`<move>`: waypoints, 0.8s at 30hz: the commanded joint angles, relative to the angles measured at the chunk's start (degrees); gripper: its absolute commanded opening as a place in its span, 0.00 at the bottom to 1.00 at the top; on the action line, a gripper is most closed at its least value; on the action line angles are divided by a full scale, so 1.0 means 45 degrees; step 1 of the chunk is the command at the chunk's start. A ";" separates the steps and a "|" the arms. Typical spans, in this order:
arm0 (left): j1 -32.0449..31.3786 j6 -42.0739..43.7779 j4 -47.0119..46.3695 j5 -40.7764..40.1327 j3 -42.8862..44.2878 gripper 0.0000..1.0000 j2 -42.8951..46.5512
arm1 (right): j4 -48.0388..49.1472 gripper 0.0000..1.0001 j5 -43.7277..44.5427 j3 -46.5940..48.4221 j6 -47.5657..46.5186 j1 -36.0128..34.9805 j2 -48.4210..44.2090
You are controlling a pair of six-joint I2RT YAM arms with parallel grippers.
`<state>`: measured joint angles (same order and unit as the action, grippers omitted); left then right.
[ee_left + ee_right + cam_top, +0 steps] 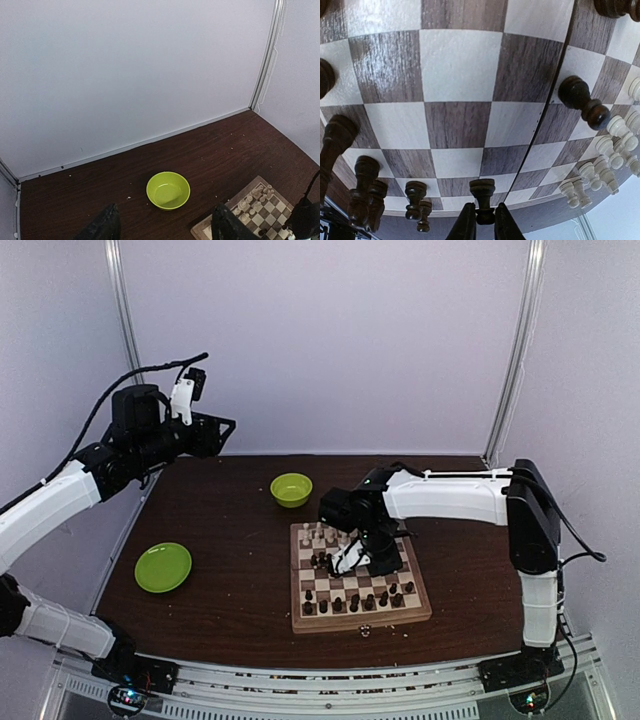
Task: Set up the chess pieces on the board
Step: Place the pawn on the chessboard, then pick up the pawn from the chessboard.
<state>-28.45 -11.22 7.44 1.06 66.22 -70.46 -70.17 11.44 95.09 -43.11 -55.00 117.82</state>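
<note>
Left gripper (165,221): raised high over far-left corner of table (230,530), fingers wide. Right gripper (484,220): low over board (460,125), fingers narrow, flanking dark piece (482,192); grip unclear.

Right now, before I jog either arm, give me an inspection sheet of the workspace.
Surface: dark brown table, matte.
Job's things: board lying flat; dark pieces mostly along its near rows, white pieces bunched at the far left corner.
Clutter: lime-green bowl, lime-green plate, pale crumbs.
Grippers: left gripper open, high above the table; right gripper low over the board, fingers flanking a single chessman, grip unclear.
Cables: black cables loop off both arms.
Surroundings: white walls, metal corner post.
</note>
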 commanded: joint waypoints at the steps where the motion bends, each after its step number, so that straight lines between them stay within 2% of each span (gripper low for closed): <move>1: -0.0015 -0.0162 -0.0436 0.0495 0.0190 0.63 -0.0136 | 0.0662 0.18 -0.0350 -0.0474 0.0078 -0.0052 -0.0285; 11: -0.0012 -0.0223 -0.0404 0.0636 0.0207 0.63 -0.0261 | 0.1288 0.27 -0.2915 -0.0641 0.0851 0.1011 -0.1440; 24: -0.0007 -0.0304 -0.0414 0.1087 0.0263 0.62 -0.0543 | 0.3162 0.32 -0.7565 -0.2655 0.1554 0.3313 -0.2873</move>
<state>-28.45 -11.99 7.53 4.08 66.22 -72.16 -59.11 -14.37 85.36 -37.04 -41.39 107.87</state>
